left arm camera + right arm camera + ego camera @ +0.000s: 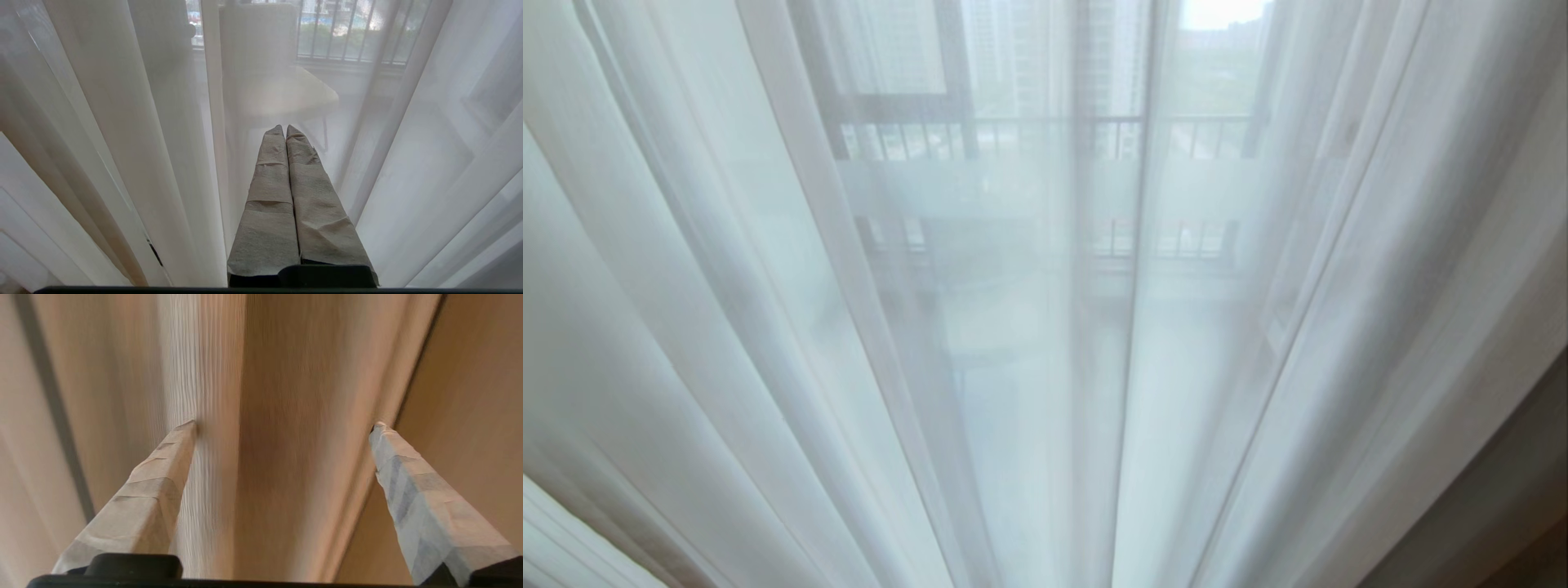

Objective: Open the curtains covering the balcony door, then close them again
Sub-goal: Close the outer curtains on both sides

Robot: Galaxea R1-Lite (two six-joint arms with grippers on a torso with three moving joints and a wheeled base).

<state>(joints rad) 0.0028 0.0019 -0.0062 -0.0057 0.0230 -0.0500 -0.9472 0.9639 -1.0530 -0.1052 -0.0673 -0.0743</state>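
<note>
Claws come nearest. The right claw stands with its taped fingers spread wide, holding nothing; a thick fold of beige drape runs up between them, and one tip seems to brush the ribbed edge of the cloth, though I cannot tell whether it truly touches. The left claw is pressed shut on nothing, its wrapped fingers together, pointing at the white sheers just ahead of it; it looks parked.

Beyond the claws, the head view is filled edge to edge by the curtains: translucent sheers hanging in vertical folds, two panels meeting near the middle with no bare gap between them. A sliver of the darker heavy drape shows at the lower right corner.

Farther still, veiled by the fabric, are the dark frame of the balcony door, its pale horizontal band, then railing bars and tall buildings outside.

By my reading, the glass is fully covered at this moment. Whether this is the state before opening or after closing, these views cannot settle. The spread right claw at the heavy drape suggests either a grasp about to be made or a fold just let go.
</note>
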